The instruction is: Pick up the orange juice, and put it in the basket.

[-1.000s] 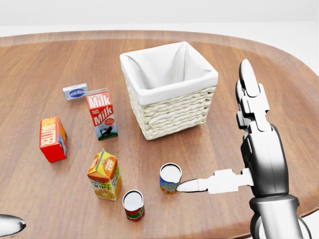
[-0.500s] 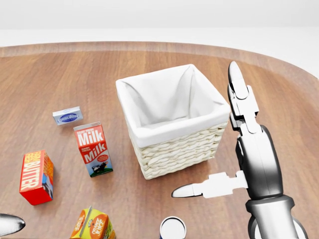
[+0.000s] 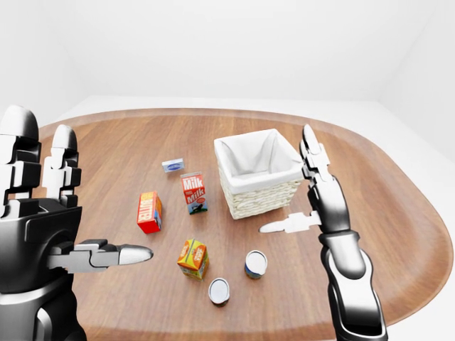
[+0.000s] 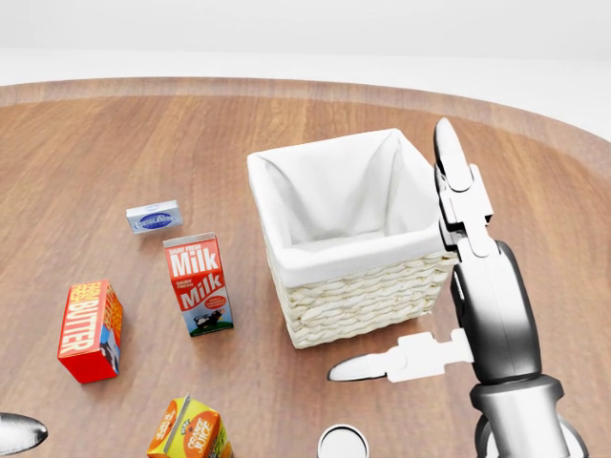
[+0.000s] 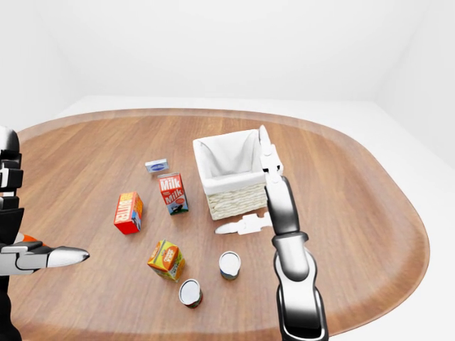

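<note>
The orange juice carton, orange and yellow with a gabled top, stands on the wooden table to the lower left of the basket; the head view shows only its top at the bottom edge. The white-lined wicker basket stands mid-table and holds nothing I can see. My right hand is open, fingers up and thumb pointing left, hovering just right of the basket and well apart from the carton. My left hand is open and empty at the left edge of the left-eye view, far from the carton.
A red milk carton, a red butter box and a small blue-and-white box stand left of the basket. Two cans stand right of and below the juice. The table's rounded edge curves at lower right.
The whole head view has shifted: first everything slid down the picture, then a little right and up, so the camera moved. My right hand keeps its open pose beside the basket.
</note>
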Available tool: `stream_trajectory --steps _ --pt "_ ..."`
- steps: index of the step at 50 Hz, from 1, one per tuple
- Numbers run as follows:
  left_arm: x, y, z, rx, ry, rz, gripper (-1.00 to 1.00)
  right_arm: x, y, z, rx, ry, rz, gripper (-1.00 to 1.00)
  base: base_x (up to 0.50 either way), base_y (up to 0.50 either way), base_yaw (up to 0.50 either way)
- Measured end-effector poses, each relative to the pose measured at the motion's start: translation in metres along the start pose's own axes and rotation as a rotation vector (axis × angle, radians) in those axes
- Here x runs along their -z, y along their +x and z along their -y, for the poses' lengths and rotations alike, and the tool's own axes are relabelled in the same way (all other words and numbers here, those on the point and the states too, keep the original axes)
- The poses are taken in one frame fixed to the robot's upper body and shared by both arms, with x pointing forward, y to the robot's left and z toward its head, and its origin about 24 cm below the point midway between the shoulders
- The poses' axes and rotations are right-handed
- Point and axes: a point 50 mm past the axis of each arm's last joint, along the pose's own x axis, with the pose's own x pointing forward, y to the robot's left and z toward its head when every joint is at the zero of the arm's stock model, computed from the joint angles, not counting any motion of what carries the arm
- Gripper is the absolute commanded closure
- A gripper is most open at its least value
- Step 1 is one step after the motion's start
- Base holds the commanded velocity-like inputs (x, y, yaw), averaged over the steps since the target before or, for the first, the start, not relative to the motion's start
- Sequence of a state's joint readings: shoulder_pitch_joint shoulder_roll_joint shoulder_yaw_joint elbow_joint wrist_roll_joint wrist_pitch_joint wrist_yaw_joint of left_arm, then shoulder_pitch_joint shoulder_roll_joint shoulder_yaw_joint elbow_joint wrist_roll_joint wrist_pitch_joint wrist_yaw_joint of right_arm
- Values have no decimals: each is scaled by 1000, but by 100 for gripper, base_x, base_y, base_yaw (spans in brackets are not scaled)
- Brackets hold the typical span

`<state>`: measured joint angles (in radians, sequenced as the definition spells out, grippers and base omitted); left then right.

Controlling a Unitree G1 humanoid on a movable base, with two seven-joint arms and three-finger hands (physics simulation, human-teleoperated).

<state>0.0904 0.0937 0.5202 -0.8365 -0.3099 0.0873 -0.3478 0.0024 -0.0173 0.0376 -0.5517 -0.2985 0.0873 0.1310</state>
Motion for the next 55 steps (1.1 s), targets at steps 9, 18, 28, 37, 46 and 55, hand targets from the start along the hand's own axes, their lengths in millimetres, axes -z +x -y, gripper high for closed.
stream_trajectory --steps 9,18,28,37,46,55 --pt "1 0 0 0 -1 -5 -100 -7 1 2 9 -11 30 -100 0 0 0" --pt "1 0 0 0 -2 -7 -100 -20 7 -1 -16 -61 91 -100 0 0 0" --pt "2 0 0 -1 -3 -8 -100 -37 16 -11 -82 -141 169 -100 0 0 0" --pt "3 0 0 -3 -5 -9 -100 -49 24 -23 -147 -209 219 -100 0 0 0" --pt "3 0 0 -4 -7 -10 -100 -55 31 -36 -214 -267 233 -100 0 0 0" --pt "3 0 0 -5 -7 -9 -100 -58 36 -49 -278 -313 235 -100 0 0 0"
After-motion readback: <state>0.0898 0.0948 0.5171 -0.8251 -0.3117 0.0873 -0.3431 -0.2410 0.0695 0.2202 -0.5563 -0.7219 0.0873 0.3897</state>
